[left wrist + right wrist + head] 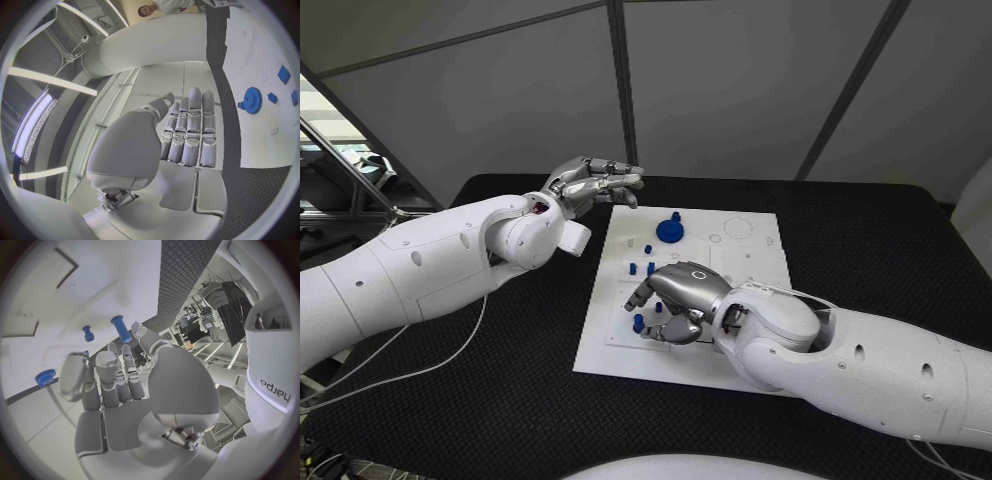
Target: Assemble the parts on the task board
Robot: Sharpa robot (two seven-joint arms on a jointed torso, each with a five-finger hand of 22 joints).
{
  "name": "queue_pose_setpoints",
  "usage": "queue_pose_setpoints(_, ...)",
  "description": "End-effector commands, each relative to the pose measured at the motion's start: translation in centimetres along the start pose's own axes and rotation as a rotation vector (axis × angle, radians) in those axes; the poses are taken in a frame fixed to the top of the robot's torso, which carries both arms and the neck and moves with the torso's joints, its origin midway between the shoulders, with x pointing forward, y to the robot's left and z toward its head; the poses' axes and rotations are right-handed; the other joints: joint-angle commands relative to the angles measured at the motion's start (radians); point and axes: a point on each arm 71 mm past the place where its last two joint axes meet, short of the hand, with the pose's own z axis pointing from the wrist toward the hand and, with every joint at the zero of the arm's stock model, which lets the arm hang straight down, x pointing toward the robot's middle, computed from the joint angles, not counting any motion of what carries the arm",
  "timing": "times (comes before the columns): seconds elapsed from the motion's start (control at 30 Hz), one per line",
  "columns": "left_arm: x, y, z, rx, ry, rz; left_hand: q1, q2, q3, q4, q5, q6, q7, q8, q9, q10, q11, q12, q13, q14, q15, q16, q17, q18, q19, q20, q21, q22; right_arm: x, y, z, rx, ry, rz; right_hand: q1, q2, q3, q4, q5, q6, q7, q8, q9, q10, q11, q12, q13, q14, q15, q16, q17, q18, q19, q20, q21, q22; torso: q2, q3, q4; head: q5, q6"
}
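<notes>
The right hand (678, 298) moved high over the near left part of the task board (747, 268), palm down, fingers curled toward the plate. In the right wrist view its fingers (99, 371) stood apart with nothing between them, so it was released, gripping no part. Just beyond those fingertips lay a blue cylinder (120, 329) and a smaller blue peg (88, 333), and off to one side a round blue cap (45, 377) sat on the white surface.

The left hand (596, 183) hung raised beside the board's far left corner, above the black table (877, 250), its fingers (190, 131) stretched straight and side by side (nothing in them), so it too was released.

From the head camera, one blue gear (672, 230) stood on the far part of the board, clear of both hands. Between it and the right hand I counted three small blue pegs (646, 248) on the left half of the plate, and one more blue piece (639, 323) at the right hand's fingertips; whether it touched them I could not tell. In the left wrist view, the gear (252, 100) had three small blue pieces (284, 74) near it.
</notes>
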Motion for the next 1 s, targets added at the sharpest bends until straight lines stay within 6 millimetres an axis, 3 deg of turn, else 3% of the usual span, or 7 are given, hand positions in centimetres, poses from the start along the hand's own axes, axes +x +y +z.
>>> queue_pose_setpoints(0.03,0.0,-0.1,0.0,0.001,0.011,-0.007,0.001,0.008,-0.004,-0.001,-0.006,-0.006,0.002,-0.004,0.001,-0.006,-0.002,-0.002,-0.001,0.007,0.0,-0.006,-0.001,0.002,0.0,0.008,-0.006,-0.001,-1.2,0.0,-1.0,-0.026,-0.112,0.057,0.015,0.004,-0.013,0.002,0.005,-0.004,0.003,0.002,0.001,-0.006,0.0,0.013,0.002,0.009,-0.005,0.008,0.006,0.004,0.009,-0.001,0.009,0.005,-0.001,-0.0007,-0.0017,-0.005,0.005)
queue_pose_setpoints(0.27,-0.1,0.2,-0.2,-0.008,0.012,-0.003,0.002,0.008,-0.004,-0.003,-0.007,-0.006,0.002,-0.004,0.001,-0.006,-0.002,-0.002,-0.001,0.007,0.0,-0.008,-0.001,0.002,0.0,0.008,-0.006,-0.002,-3.7,-3.3,-4.4,0.124,-0.152,0.151,0.0,0.032,-0.016,0.024,0.005,0.065,0.055,0.024,0.011,0.119,-0.024,0.087,0.017,0.026,-0.02,0.042,0.05,-0.008,0.036,-0.012,0.054,0.054,-0.002,-0.002,-0.0011,-0.032,0.019)
queue_pose_setpoints(0.4,-0.4,0.4,-0.5,-0.014,0.008,0.001,0.002,0.008,-0.004,-0.003,-0.007,-0.006,0.002,-0.004,0.001,-0.006,-0.002,-0.002,-0.001,0.007,0.0,-0.008,-0.001,0.002,0.0,0.008,-0.006,-0.002,-5.1,-6.2,-7.9,0.303,-0.155,0.244,-0.061,0.014,-0.035,0.061,0.005,0.119,0.014,0.039,0.025,0.339,-0.081,0.195,0.077,0.059,-0.065,0.136,0.18,-0.039,0.093,-0.05,0.168,0.177,-0.003,-0.0036,-0.0074,-0.052,0.03)
queue_pose_setpoints(0.5,-0.5,0.4,-0.6,-0.016,0.006,0.003,0.002,0.008,-0.004,-0.003,-0.007,-0.006,0.002,-0.004,0.001,-0.006,-0.002,-0.002,-0.001,0.007,0.0,-0.008,-0.001,0.002,0.0,0.008,-0.006,-0.002,-5.5,-7.6,-10.0,0.4,-0.142,0.276,-0.103,-0.008,-0.079,0.086,0.005,0.152,-0.008,0.054,0.043,0.436,-0.105,0.286,0.145,0.064,-0.086,0.159,0.207,-0.046,0.106,-0.071,0.197,0.208,-0.005,-0.0048,-0.0109,-0.063,0.033)
queue_pose_setpoints(0.6,-0.6,0.5,-0.6,-0.017,0.005,0.004,0.002,0.008,-0.004,-0.003,-0.007,-0.006,0.002,-0.004,0.001,-0.006,-0.002,-0.002,-0.001,0.007,0.0,-0.008,-0.001,0.002,0.0,0.008,-0.006,-0.002,-5.8,-8.7,-12.1,0.5,-0.124,0.294,-0.107,-0.004,-0.154,0.128,0.008,0.173,-0.022,0.069,0.103,0.465,-0.135,0.77,0.68,0.076,-0.118,0.236,0.316,-0.059,0.125,-0.095,0.24,0.256,-0.007,-0.0068,-0.0165,-0.071,0.033)
queue_pose_setpoints(0.8,-0.5,0.5,-0.7,-0.018,0.009,0.003,0.003,0.008,-0.004,-0.003,-0.007,-0.005,0.002,-0.003,0.001,-0.006,-0.002,-0.002,-0.001,0.007,0.0,-0.009,-0.001,0.002,-0.001,0.008,-0.007,-0.002,-5.9,-10.0,-14.8,0.646,-0.098,0.285,-0.133,0.002,-0.262,0.238,0.008,0.167,-0.036,0.083,0.202,0.447,-0.133,1.078,1.044,0.088,-0.107,0.316,0.445,-0.069,0.14,-0.103,0.274,0.295,-0.01,-0.0083,-0.0208,-0.082,0.029)
queue_pose_setpoints(1.0,-0.5,0.6,-0.7,-0.021,0.009,0.004,0.003,0.008,-0.004,-0.003,-0.007,-0.005,0.002,-0.003,0.001,-0.006,-0.002,-0.002,-0.001,0.007,0.0,-0.009,-0.001,0.002,-0.001,0.008,-0.007,-0.002,-5.3,-10.5,-16.1,0.743,-0.067,0.24,-0.106,-0.001,-0.319,0.314,0.011,0.14,-0.032,0.078,0.278,0.436,-0.128,1.14,1.13,0.09,-0.105,0.336,0.477,-0.072,0.144,-0.098,0.283,0.305,-0.012,-0.0078,-0.0242,-0.089,0.027)
